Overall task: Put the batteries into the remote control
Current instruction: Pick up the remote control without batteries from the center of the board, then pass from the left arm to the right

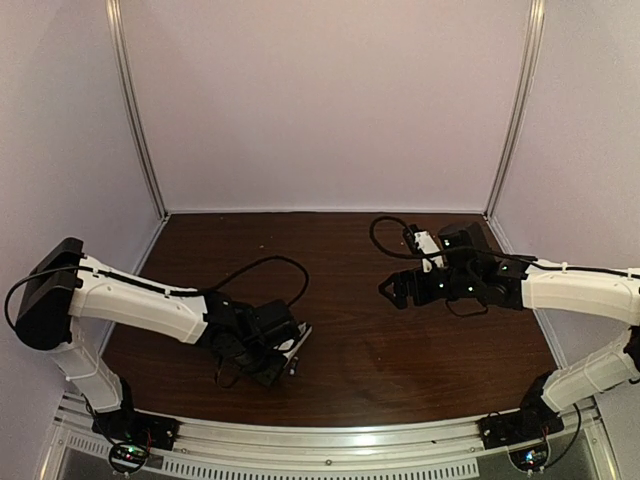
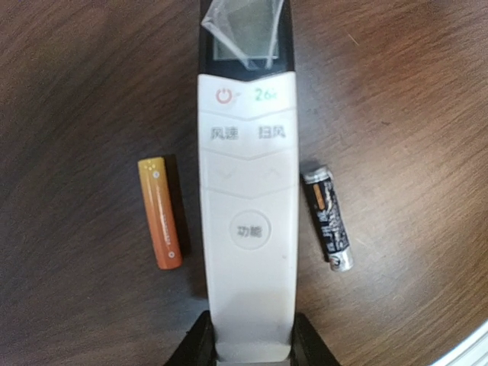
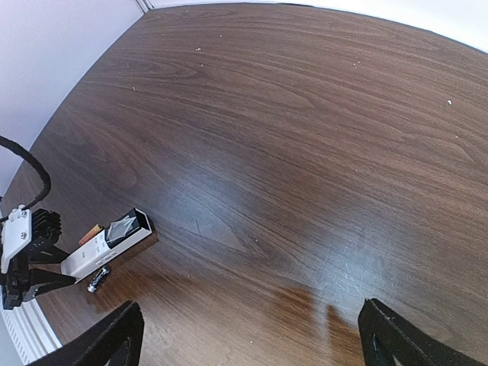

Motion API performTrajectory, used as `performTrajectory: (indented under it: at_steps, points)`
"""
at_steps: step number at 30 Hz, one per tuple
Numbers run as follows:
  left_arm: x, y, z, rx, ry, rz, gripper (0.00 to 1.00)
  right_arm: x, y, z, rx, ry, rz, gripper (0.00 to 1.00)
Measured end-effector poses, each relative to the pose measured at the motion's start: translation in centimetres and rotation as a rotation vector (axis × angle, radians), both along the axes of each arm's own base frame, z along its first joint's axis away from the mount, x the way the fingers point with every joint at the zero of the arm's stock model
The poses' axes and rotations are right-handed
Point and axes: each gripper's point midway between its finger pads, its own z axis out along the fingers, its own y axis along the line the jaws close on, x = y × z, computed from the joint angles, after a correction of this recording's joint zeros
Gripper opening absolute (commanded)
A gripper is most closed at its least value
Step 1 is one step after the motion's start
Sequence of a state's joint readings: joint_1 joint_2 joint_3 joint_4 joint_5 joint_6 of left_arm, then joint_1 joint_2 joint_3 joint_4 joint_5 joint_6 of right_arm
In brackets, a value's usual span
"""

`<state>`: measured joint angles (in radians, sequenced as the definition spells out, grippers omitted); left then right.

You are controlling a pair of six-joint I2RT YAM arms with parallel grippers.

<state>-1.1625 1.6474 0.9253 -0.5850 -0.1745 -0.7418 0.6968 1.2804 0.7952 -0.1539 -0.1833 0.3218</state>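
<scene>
The white remote control (image 2: pixel 248 229) lies lengthwise in the left wrist view, buttons up, its dark grey screen end pointing away. My left gripper (image 2: pixel 252 339) is shut on its near end, one black finger on each side. The orange battery (image 2: pixel 160 213) lies on the table left of the remote. The black battery (image 2: pixel 328 221) with a pale tip lies right of it. Both are apart from the remote. In the right wrist view the remote (image 3: pixel 107 242) and the black battery (image 3: pixel 99 279) show at the far left. My right gripper (image 3: pixel 259 343) is open and empty above bare table.
The dark wood table (image 1: pixel 350 330) is walled by pale panels at the back and sides. A metal rail (image 1: pixel 330 440) runs along the near edge. Black cables (image 1: pixel 265 265) (image 1: pixel 385 235) loop by the left arm and the right arm.
</scene>
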Motion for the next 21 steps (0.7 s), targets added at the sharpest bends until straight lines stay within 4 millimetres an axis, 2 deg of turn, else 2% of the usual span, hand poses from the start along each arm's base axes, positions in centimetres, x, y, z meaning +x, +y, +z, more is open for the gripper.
performTrajectory:
  at_steps: [7, 10, 16, 21]
  points:
    - [0.4, 0.4, 0.5, 0.011, -0.021, 0.030, 0.16, 0.0, 0.0, 0.0, 0.000, 0.000, -0.001, 1.00]
    - [0.9, -0.1, 1.9, -0.023, -0.048, 0.038, 0.14, 0.0, 0.0, 0.0, 0.001, 0.001, 0.000, 1.00]
    - [1.9, -2.0, 8.1, -0.182, -0.130, 0.034, 0.14, 0.1, -0.1, 0.0, 0.008, 0.006, 0.004, 1.00]
    - [1.7, -4.1, 13.7, -0.339, -0.178, -0.078, 0.14, -0.4, 0.4, 1.0, 0.040, -0.001, 0.049, 1.00]
